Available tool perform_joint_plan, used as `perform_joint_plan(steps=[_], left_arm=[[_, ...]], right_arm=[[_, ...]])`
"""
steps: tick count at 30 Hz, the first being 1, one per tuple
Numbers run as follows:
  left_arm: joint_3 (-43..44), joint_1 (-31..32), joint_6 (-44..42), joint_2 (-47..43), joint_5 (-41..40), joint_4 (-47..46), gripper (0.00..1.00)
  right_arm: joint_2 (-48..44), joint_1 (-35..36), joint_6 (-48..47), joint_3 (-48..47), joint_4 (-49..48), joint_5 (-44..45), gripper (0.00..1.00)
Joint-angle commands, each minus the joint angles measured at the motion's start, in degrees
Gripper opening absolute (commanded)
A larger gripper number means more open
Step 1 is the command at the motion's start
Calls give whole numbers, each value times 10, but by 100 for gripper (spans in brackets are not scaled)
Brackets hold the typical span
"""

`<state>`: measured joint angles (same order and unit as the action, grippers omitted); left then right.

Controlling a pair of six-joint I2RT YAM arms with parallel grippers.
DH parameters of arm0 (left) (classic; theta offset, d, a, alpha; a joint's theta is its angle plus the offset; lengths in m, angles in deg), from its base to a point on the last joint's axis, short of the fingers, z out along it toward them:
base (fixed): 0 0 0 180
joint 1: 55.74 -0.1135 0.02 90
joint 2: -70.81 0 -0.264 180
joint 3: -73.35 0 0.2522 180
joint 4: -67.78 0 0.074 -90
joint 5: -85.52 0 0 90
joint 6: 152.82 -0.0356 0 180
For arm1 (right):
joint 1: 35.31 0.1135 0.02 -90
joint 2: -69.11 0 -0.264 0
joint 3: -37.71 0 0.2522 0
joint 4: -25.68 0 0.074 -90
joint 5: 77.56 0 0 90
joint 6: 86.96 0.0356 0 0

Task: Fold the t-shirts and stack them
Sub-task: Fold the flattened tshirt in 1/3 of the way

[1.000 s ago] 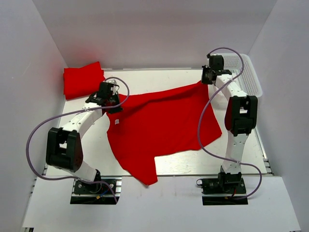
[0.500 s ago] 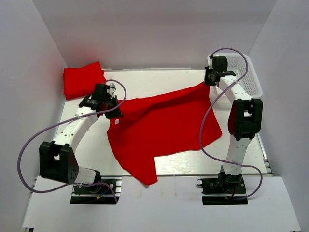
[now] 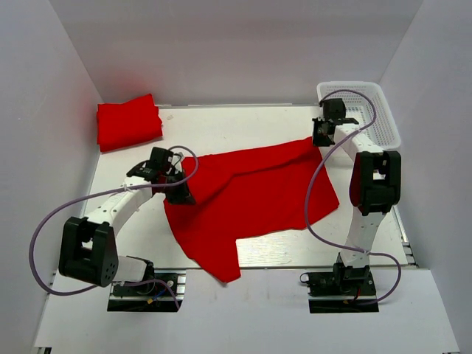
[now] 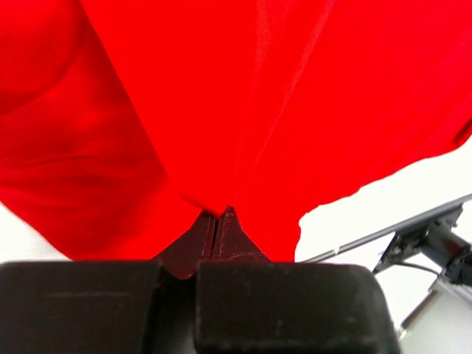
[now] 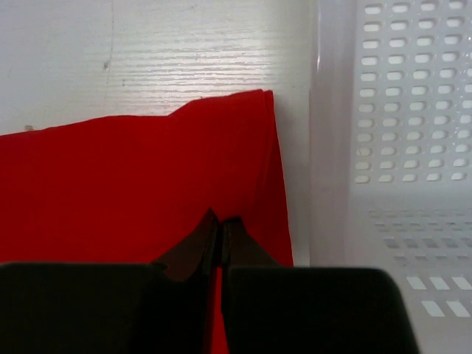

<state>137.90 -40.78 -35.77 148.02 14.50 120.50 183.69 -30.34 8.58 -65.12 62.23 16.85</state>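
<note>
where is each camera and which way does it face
Top external: high behind the robot, looking down at the table; left arm and right arm show.
Left wrist: on the left arm, facing past the shut left gripper into the spread t-shirt.
Right wrist: facing past the shut right gripper at the shirt's edge beside the basket.
Shared: all show that shirt.

Light: bright, even, from above me; white walls (image 3: 221,44) bounce it.
Shadows: soft, faint on the table (image 3: 243,125).
Colour: t-shirt (image 3: 258,192) red oversaturated, folds washed flat in my left wrist view.
Focus: left gripper (image 4: 214,221) body blurred close-up.
</note>
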Motion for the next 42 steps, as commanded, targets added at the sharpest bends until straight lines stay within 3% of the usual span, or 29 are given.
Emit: perform_joint_plan(steps=[1,4,6,7,10,13,14,17,18,19,24,32,42], left_arm=[[-18,7,-2,-4,40,-27,0],[-18,12,-2,8,13,-9,1],[-10,12,-9,15,7,2,15],[-5,17,-16,21,7,2,34],[13,17,-30,27,12,22,50],[37,23,-45,32,12,44,64],[43,23,-51,32,12,49,75],[70,23,-58,38,-17,68,88],[90,23,-63,46,-37,76,90],[100,23,-63,46,-44,81,91],[142,23,-63,78,-59,44,99],[247,11,-40,204,-150,-58,99],[387,1,4,408,-258,1,99]], right_arm=[[-28,-2,2,16,-5,11,0],[-30,-1,15,36,-13,28,3],[-30,-1,20,42,-16,35,13],[-29,-1,22,42,-14,34,20],[-31,-2,23,38,-13,32,30],[-34,-1,20,41,-10,25,33],[-34,0,22,43,-13,23,41],[-44,0,24,47,-20,14,59],[-44,1,25,48,-17,17,71],[-45,0,21,44,-15,17,90],[-52,3,12,42,-18,-11,90],[-36,11,-16,21,-29,-118,90],[43,22,-16,-36,-20,-137,90]])
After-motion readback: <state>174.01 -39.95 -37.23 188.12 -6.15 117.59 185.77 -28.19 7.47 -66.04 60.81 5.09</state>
